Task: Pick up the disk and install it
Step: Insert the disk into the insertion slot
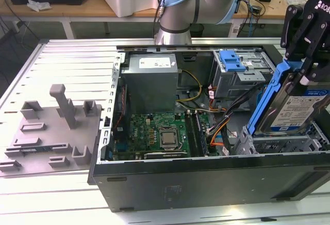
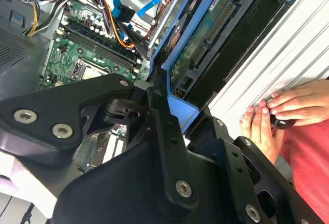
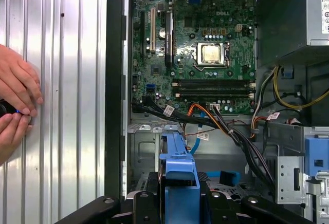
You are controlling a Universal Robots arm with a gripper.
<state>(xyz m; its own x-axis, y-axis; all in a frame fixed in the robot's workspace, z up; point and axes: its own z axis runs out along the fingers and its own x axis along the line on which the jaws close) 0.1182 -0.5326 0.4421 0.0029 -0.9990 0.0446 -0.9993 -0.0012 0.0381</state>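
The gripper (image 1: 301,69) is clamped on the disk (image 1: 296,109), its fingers closed over the blue carrier bracket. In the exterior view the disk stands steeply tilted on edge at 3 o'clock from the motherboard (image 1: 154,132), inside the open computer case (image 1: 206,178). Its lower edge is at the grey drive bay (image 1: 281,145); whether they touch I cannot tell. The grey cage (image 1: 234,78) with a blue latch sits at 1 o'clock from the motherboard. In the second wrist view a person's 2 hands (image 2: 285,108) rest on the ribbed table (image 2: 293,39) beside the case
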